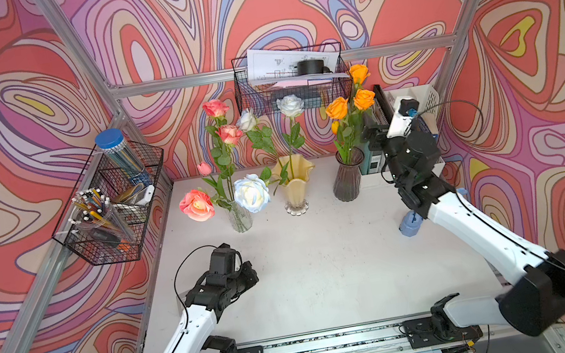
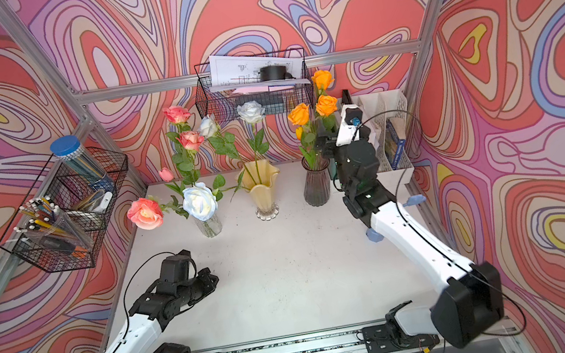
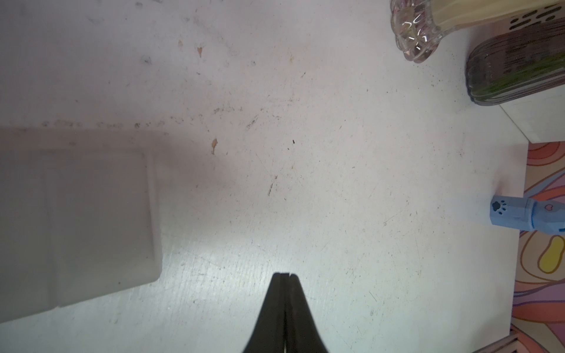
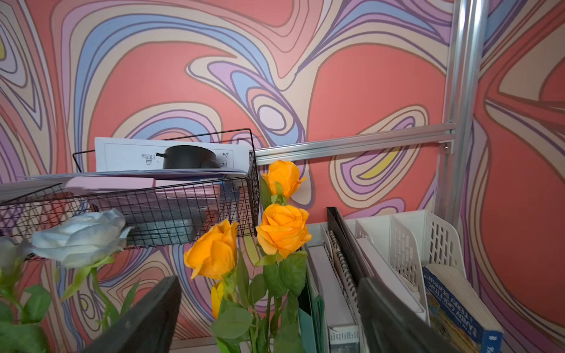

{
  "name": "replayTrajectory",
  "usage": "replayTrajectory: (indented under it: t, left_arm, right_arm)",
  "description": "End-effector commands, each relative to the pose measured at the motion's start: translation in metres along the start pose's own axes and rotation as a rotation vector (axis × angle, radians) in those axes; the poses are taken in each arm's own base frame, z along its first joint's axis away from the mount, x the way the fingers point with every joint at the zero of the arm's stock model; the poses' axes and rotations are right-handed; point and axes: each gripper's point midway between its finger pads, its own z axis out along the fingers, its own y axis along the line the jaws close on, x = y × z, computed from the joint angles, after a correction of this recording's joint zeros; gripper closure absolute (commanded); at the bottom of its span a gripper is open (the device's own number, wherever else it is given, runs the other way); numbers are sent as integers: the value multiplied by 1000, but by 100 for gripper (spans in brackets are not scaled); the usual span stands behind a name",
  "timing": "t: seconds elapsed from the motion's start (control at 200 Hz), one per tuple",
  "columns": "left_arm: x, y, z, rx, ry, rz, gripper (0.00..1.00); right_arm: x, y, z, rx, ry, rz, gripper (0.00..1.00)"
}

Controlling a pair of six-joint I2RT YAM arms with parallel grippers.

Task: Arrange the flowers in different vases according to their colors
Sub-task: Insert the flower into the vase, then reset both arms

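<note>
Furthest left of the cream vase (image 1: 293,183) and nearer me, the left gripper (image 1: 252,274) hangs low over the bare white table (image 1: 327,274). Its black tapered fingers (image 3: 276,305) are pressed nearly together with only a sliver between them and nothing in them. I'd say it is parked there to keep clear of the blooms.

Just left of the cream vase stands the clear vase (image 1: 240,216) of patterned glass, which holds the pink flowers (image 1: 196,205), soft fabric heads on leafy green stems. A large white-blue rose (image 1: 251,193) droops in front of it. Its stem seems to run back to the cream vase, though I can't be sure.

The cream vase is glossy and wavy-rimmed on a clear scalloped foot, and it carries the white roses (image 1: 290,105).

Right of it, the ribbed purple vase (image 1: 348,174), smoky glass with a pinched neck, holds the orange flowers (image 1: 337,107).

The right gripper (image 4: 269,282) is beside them with its jaws spread wide either side of the stems and touching none. To me that means the bunch stands on its own and the sorting is all but finished.

Further right and nearer me lies a blue plastic object (image 1: 408,224).
</note>
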Motion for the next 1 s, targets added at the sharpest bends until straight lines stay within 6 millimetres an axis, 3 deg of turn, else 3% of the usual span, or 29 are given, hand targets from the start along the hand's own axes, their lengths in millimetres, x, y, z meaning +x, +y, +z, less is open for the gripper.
replayTrajectory:
  t: [0.0, 0.07, 0.13, 0.22, 0.27, 0.376, 0.461, 0.606, 0.681, 0.786, 0.891, 0.991]
  left_arm:
    - [-32, -33, -6, 96, -76, 79, 61]
    - [-44, -36, -9, 81, -112, 110, 39]
    - [-56, -30, -11, 31, -169, 110, 25]
    - [-78, -23, -18, -46, -259, 122, 14]
    - [-92, -18, -23, -113, -313, 130, 2]
    - [-122, 8, -37, -243, -405, 94, 1]
    - [-146, 39, -49, -272, -524, -17, 2]
    - [-167, 86, -86, -476, -734, -64, 1]
    - [-179, 94, -102, -555, -846, -17, 1]
    - [-177, 98, -91, -559, -886, 81, 1]
    - [-173, 90, -71, -461, -921, 168, 1]
    - [-173, 94, -59, -476, -929, 227, 1]
  right_arm:
    - [132, -18, -32, 37, 443, -11, 7]
    - [178, -31, -60, 79, 586, 13, 3]
    - [203, -45, -82, 132, 643, 26, 2]
    - [210, -61, -102, 172, 612, 45, 2]
    - [208, -69, -109, 198, 579, 46, 2]
    - [201, -87, -114, 285, 508, 24, 2]
    - [202, -90, -109, 283, 447, -10, 2]
    - [210, -94, -99, 299, 355, -74, 2]
    - [219, -94, -90, 290, 330, -168, 2]
    - [233, -101, -83, 335, 306, -257, 2]
    - [240, -87, -77, 236, 228, -285, 2]
    - [241, -80, -72, 198, 150, -267, 2]
